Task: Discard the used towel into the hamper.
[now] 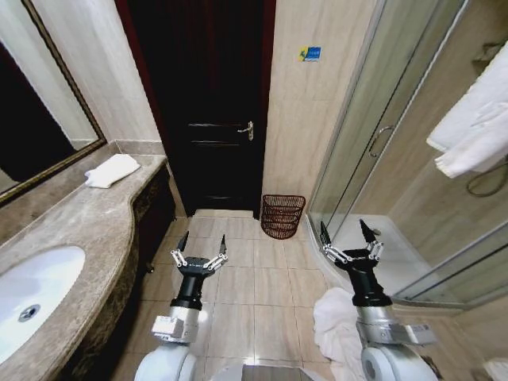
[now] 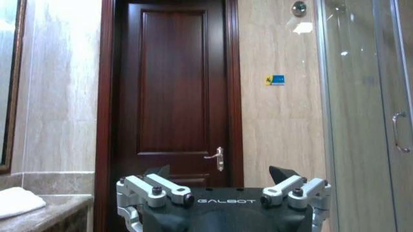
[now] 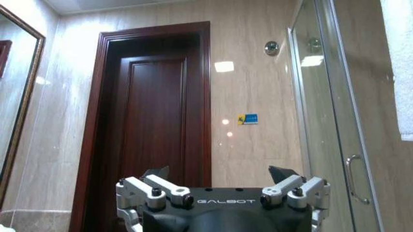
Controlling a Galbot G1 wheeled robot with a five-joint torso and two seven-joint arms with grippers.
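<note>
Two grippers hang at mid-height over the tiled floor, both with fingers spread wide and grasping nothing: the left gripper (image 1: 202,240) near the vanity, the right gripper (image 1: 348,229) near the shower. Judging by that level, forward-pointing pose, the arms are in a ready stance and no pick has begun.

The hamper (image 1: 282,216) stands on the floor at the far end, tucked into the corner between the dark wooden door (image 1: 210,103) and the glass shower enclosure (image 1: 381,135), a sensible spot out of the walkway. It is a round, reddish-brown wire basket, openwork and narrowing towards its base, and looks empty.

A crumpled white towel (image 1: 333,325) lies on the floor near the robot, just beside the right arm; its slack, bunched heap suggests it is the used one. A second, folded towel (image 1: 112,170) rests on the mottled stone surface (image 1: 71,230) at far left, beyond the smooth white basin (image 1: 32,294). More white towels (image 1: 476,119) hang at right.
</note>
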